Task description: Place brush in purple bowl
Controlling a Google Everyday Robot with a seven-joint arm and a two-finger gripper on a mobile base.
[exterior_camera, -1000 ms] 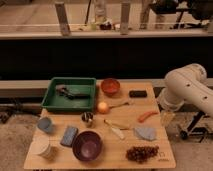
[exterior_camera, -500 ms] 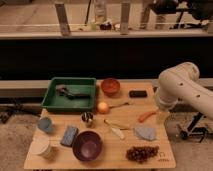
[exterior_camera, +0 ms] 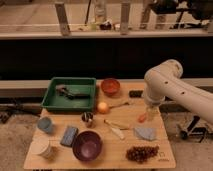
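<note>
The brush (exterior_camera: 67, 91), dark with a bulky greyish head, lies inside the green tray (exterior_camera: 52, 101) at the table's back left. The purple bowl (exterior_camera: 87, 145) stands near the front edge, left of centre, with nothing visible in it. My gripper (exterior_camera: 149, 112) hangs down from the white arm (exterior_camera: 162, 80) over the right part of the table. It is far to the right of the brush and the bowl, high above the table.
An orange-red bowl (exterior_camera: 110, 86), an orange fruit (exterior_camera: 103, 107), a thin metal spoon (exterior_camera: 120, 105), a cream utensil (exterior_camera: 115, 130), a small dark cup (exterior_camera: 87, 118), a grey cloth (exterior_camera: 145, 133), grapes (exterior_camera: 141, 152), a black item (exterior_camera: 135, 93), a blue cup (exterior_camera: 45, 124), a blue sponge (exterior_camera: 69, 135) and a white cup (exterior_camera: 42, 147) are spread over the table.
The arm has swung left from the table's right edge, bringing the gripper in over the right part of the table. The objects have not moved.
</note>
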